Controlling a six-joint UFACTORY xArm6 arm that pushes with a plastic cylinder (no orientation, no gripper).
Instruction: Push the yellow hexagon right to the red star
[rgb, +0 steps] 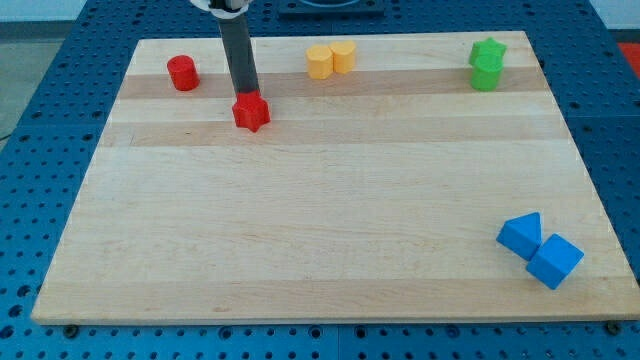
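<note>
— Now, where does my tip (245, 95) sit on the wooden board (320, 250)?

— Upper left. The dark rod (238, 55) drops in from the view's top edge, and its lower end meets the top side of the red star (251, 112). Whether it truly touches or merely stands just behind it cannot be told from this angle. The arm carries no gripper, so nothing is held or clamped; the rod only rests at table height.

— And the yellow hexagon (320, 61)?

— Near the view's top edge, a little left of centre and to the view's right of the rod, well apart from the red star. It is a squat orange-yellow block with flat faceted sides, standing upright. A second yellow block (343, 56), paler, its shape hard to make out, touches it on the view's right side.

— What lies farther out?

— A red cylinder (182, 73) stands at the view's left of the rod, apart from the star. Two green blocks (487, 64) sit pressed together at the top right; the farther one looks star-like. At the bottom right, a blue triangle (521, 235) touches a blue cube (554, 261), both near the board's edge. Blue perforated table (40, 150) surrounds the board.
</note>
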